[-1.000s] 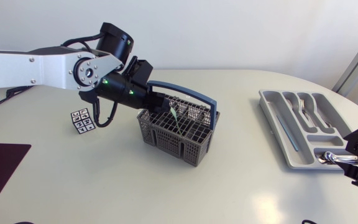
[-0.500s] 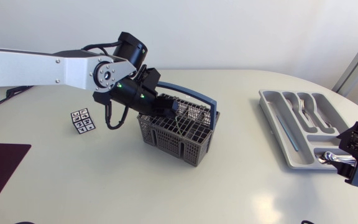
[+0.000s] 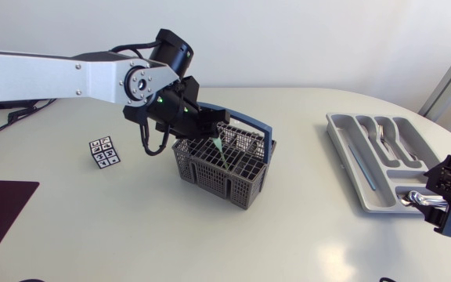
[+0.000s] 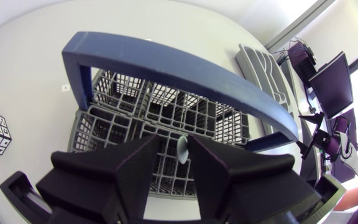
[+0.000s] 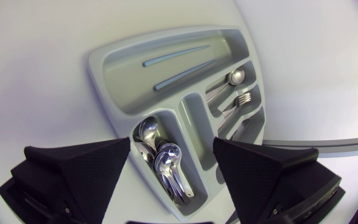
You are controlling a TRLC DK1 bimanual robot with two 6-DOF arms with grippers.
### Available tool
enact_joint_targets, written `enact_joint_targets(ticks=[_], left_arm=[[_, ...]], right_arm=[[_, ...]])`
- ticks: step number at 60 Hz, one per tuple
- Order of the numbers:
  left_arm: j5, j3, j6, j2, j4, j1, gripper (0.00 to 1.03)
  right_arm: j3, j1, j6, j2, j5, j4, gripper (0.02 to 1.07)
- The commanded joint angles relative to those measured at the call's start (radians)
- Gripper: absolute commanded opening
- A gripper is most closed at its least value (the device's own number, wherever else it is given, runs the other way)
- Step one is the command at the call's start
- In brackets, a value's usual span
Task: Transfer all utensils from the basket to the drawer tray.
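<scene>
Over the grey grid basket (image 3: pixel 227 171) near the middle of the desk (image 3: pixel 131 235), the left arm stretched in from the side, its wrist bent down so the left gripper (image 3: pixel 214 133) pointed into the basket just under the blue handle (image 3: pixel 250 125). In the left wrist view its fingers (image 4: pixel 120 171) stood slightly parted. The rounded tip of a pale utensil (image 4: pixel 183 150) showed in the gap, close to one finger and not pinched from both sides. The utensil stood tilted in a basket cell, pale green in the head view.

At the desk's right edge, the right gripper (image 3: pixel 442 205) hung over the near end of the grey drawer tray (image 3: pixel 343 129), fingers (image 5: pixel 92 165) spread wide. Below them several shiny spoons (image 5: pixel 166 163) lay in one compartment. Another compartment held a fork (image 5: pixel 244 98) and a spoon, and the long one held two pale sticks (image 5: pixel 174 55).

Over the last second, the left gripper had turned a little, staying over the basket near the handle. The right gripper had barely shifted, and basket and tray lay where they had been.
</scene>
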Motion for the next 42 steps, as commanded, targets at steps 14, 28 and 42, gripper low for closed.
enact_joint_targets(ticks=[14, 28, 42], left_arm=[[-0.009, 0.032, -0.034, 0.021, -0.012, -0.006, 0.16], [0.026, 0.027, -0.031, 0.021, -0.029, -0.011, 0.1], [0.072, 0.016, -0.019, -0.004, -0.039, -0.011, 0.04]], right_arm=[[-0.026, 0.009, 0.003, 0.023, 0.005, 0.007, 0.98], [-0.02, -0.003, -0.006, 0.035, 0.005, 0.017, 0.98], [-0.034, 0.007, -0.006, 0.011, 0.002, 0.007, 0.98]])
